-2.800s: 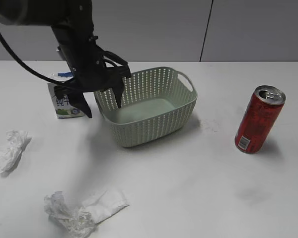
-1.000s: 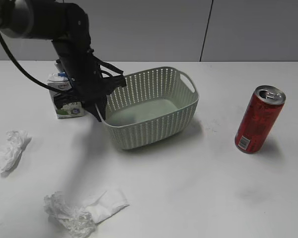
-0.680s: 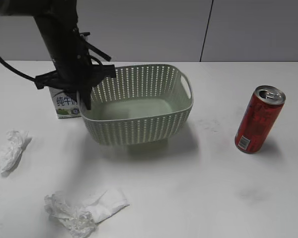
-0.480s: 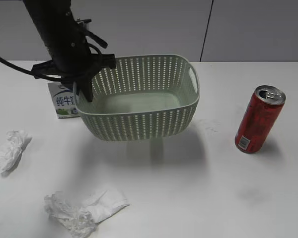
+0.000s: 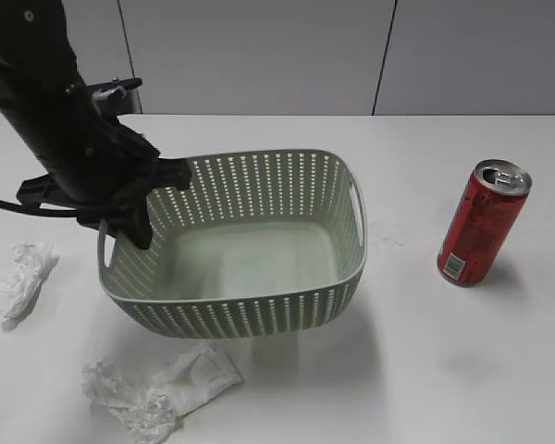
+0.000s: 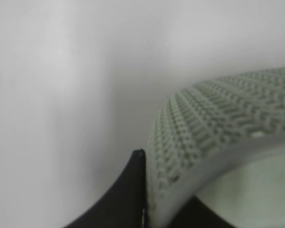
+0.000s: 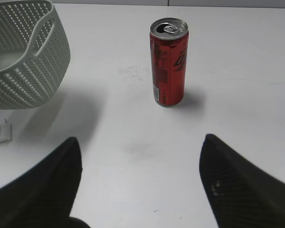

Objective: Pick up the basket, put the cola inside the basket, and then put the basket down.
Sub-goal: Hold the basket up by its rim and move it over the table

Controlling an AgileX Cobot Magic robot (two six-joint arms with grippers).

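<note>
Taking the basket (image 5: 250,250) as the landmark: nearest the exterior camera, a crumpled tissue (image 5: 157,388) lies just in front of and below its near wall, and a second tissue wad (image 5: 20,280) lies well to its left. The basket itself hangs tilted above the white table (image 5: 425,370), its shadow under it, held by its left end wall. The left arm comes down at a slant from the upper left corner, and the left gripper (image 5: 120,208) is clamped over the basket's left rim, one finger (image 6: 126,190) pressed against the outer weave in the left wrist view, which shows otherwise only blurred rim at close range and blurred white table. The cola (image 5: 483,222) stands upright on the table well to the right of the basket, apart from it.

Only the right wrist view shows the right gripper (image 7: 140,190): its two dark fingers are spread wide, holding nothing, well above the table, with the cola upright ahead between them and the basket's right handle end at far left.
</note>
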